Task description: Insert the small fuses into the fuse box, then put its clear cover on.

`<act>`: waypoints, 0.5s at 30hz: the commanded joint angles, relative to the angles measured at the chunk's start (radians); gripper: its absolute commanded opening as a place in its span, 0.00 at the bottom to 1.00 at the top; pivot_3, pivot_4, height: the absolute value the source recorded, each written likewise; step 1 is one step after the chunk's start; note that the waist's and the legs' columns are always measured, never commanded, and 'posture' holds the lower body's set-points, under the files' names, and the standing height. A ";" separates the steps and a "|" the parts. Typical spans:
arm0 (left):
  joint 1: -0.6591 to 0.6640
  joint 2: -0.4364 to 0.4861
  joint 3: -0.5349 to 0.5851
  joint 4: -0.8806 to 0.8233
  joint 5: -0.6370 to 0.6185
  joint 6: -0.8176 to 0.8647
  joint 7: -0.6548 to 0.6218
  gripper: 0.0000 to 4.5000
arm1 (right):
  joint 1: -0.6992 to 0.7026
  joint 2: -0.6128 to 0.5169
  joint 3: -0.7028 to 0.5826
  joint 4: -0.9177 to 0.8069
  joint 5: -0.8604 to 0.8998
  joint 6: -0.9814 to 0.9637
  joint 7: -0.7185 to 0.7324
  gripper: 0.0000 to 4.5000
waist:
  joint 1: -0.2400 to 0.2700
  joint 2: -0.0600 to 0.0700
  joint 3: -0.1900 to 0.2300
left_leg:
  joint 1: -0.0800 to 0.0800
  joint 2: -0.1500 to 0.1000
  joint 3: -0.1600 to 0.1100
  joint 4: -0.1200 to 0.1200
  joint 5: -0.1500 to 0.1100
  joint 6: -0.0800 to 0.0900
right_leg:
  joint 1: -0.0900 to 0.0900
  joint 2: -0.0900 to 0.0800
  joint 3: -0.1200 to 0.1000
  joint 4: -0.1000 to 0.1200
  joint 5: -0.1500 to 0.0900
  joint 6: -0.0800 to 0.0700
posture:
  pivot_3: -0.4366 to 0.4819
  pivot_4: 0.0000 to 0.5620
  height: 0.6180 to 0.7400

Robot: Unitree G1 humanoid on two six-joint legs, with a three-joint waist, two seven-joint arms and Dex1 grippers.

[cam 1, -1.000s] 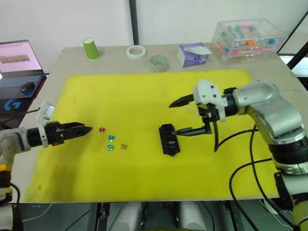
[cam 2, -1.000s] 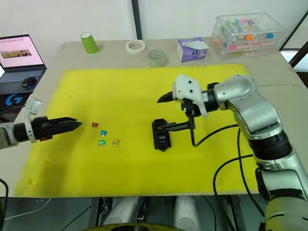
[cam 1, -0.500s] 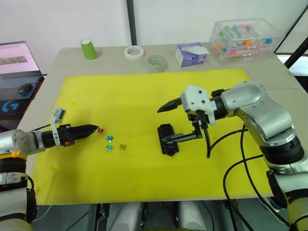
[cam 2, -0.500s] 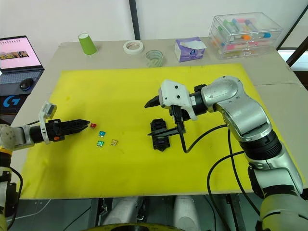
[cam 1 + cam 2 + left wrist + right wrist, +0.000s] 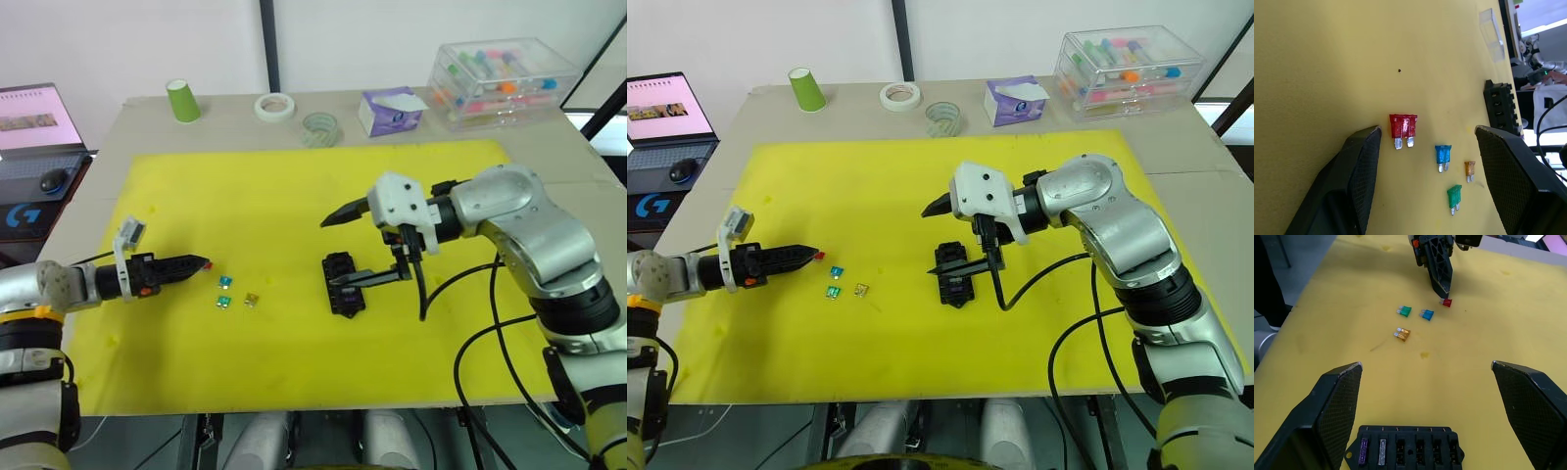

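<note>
On the yellow mat [image 5: 294, 196], the fuse box [image 5: 344, 284] is the landmark. The right gripper [image 5: 337, 250] hovers just above it, fingers spread wide and empty. Well to its left lie the red fuse [image 5: 1403, 129], blue fuse [image 5: 1443, 155], green fuse [image 5: 1454, 196] and amber fuse [image 5: 1469, 169]. The left gripper [image 5: 1427, 134] straddles the red one, fingers wide apart. Two slots of the box hold fuses.

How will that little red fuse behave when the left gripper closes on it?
The red fuse lies flat between the open left gripper fingers; probably rigid and very light, so it may skid or flip on the yellow mat. Its thin metal blades look bendable.
</note>
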 commanded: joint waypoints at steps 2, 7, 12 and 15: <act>-0.005 -0.026 -0.036 0.013 0.003 0.011 -0.007 0.72 | -0.013 -0.007 -0.009 -0.034 -0.005 -0.016 -0.006 1.00 | 0.001 0.000 0.000 | 0.000 0.000 0.000 0.000 0.000 0.000 | 0.000 0.000 0.000 0.000 0.000 0.000 | 0.48 0.27 1.00; 0.002 -0.031 -0.039 0.009 0.007 0.004 -0.004 0.57 | -0.012 -0.010 -0.003 -0.033 -0.018 -0.026 -0.004 1.00 | 0.001 0.000 0.000 | 0.000 0.000 0.000 0.000 0.000 0.000 | 0.000 0.000 0.000 0.000 0.000 0.000 | 0.48 0.27 1.00; 0.006 -0.032 -0.037 0.019 0.018 -0.010 0.007 0.18 | -0.012 -0.012 0.003 -0.028 -0.034 -0.041 -0.001 1.00 | -0.003 0.000 0.000 | 0.000 0.000 0.000 0.000 0.000 0.000 | 0.000 0.000 0.000 0.000 0.000 0.000 | 0.48 0.27 1.00; 0.012 -0.032 -0.035 0.028 0.025 -0.024 0.010 0.10 | -0.015 -0.011 0.006 -0.022 -0.037 -0.048 0.007 1.00 | -0.003 0.000 0.000 | 0.000 0.000 0.000 0.000 0.000 0.000 | 0.000 0.000 0.000 0.001 0.000 0.000 | 0.48 0.27 1.00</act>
